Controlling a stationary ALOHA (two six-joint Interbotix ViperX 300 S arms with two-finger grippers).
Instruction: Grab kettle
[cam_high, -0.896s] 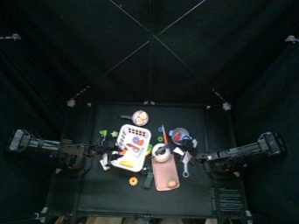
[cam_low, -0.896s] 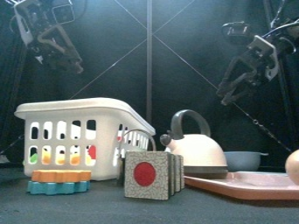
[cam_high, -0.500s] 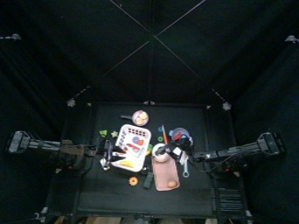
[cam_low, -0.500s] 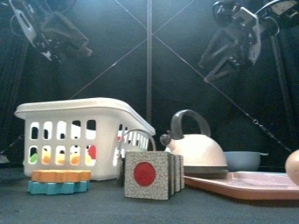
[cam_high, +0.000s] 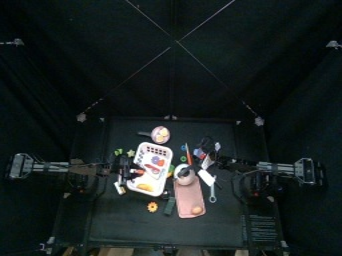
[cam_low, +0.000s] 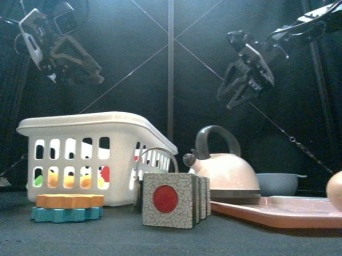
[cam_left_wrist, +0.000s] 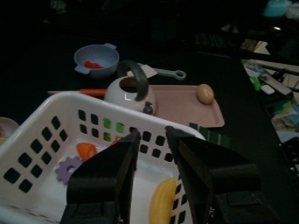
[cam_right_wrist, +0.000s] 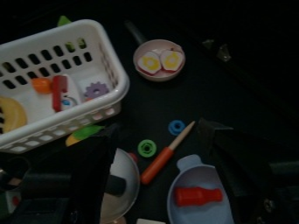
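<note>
Hovering high over the blue bowl beside the cream, dome-shaped kettle (cam_low: 225, 165), right pincer (cam_low: 243, 82) spread wide, presumably lining up its arched handle; left pincer (cam_left_wrist: 152, 144) parted, idle over the white slotted plastic basket (cam_left_wrist: 70, 144).

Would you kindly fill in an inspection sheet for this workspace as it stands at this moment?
Surface: small black table, crowded in the middle.
Job's thing: kettle upright at the pink tray's edge, untouched.
Clutter: white basket with toy food; row of toy blocks in front; blue bowl; orange-handled toy screwdriver; frying pan of eggs; an egg on the tray.
Grippers: left gripper above the basket, fingers slightly apart, empty; right gripper raised above the blue bowl, open, empty.
Cables: nothing seen on the table.
Surroundings: black curtains; shelves with objects beyond them in the left wrist view.
</note>
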